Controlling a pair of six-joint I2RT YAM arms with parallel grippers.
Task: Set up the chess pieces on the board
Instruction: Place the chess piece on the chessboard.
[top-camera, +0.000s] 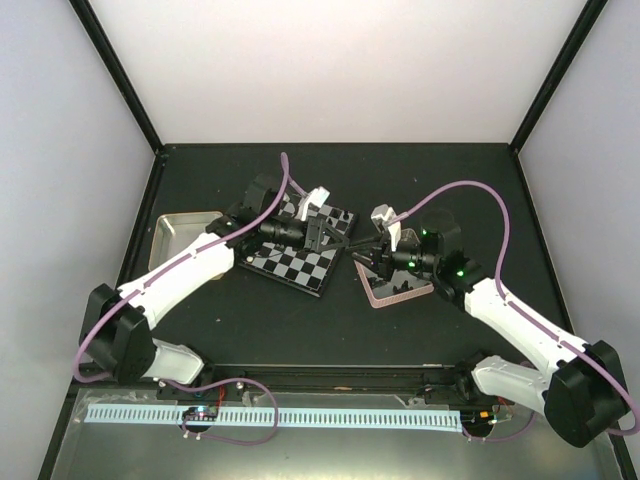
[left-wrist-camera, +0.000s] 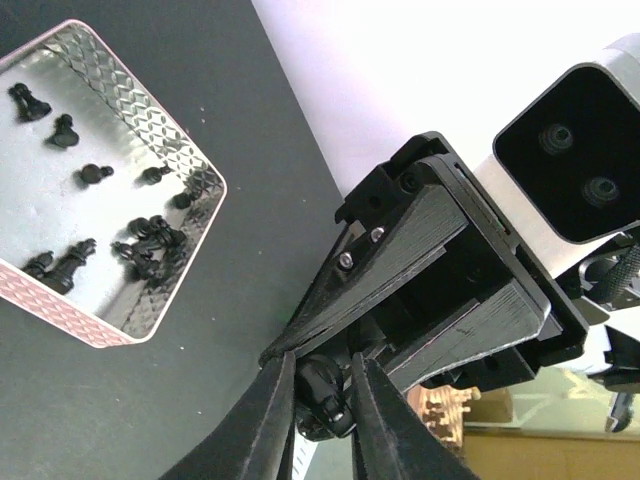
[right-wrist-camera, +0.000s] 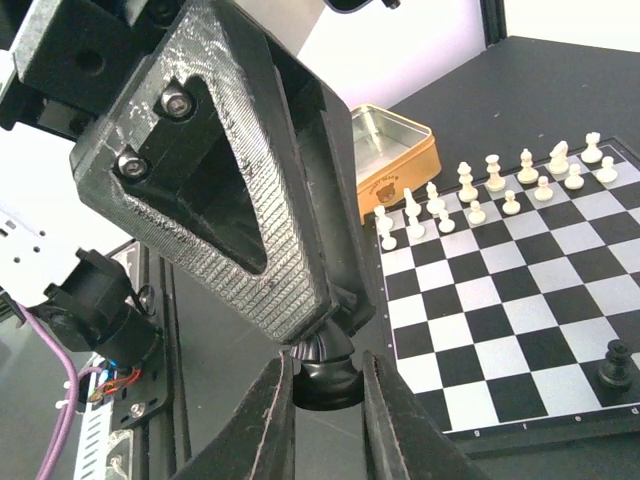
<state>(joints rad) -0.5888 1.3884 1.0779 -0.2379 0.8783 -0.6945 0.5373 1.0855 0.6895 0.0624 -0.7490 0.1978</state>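
your left hand (left-wrist-camera: 322, 368) and right hand (right-wrist-camera: 327, 362) both grip 1 black chess piece (right-wrist-camera: 323, 386), just off the board (right-wrist-camera: 520, 300) edge.

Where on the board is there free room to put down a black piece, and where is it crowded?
Free: the board's middle rows, between the white pieces and the lone black piece near the opposite edge; that edge's rows are otherwise bare as far as visible. Crowded: the two rows of white pieces.
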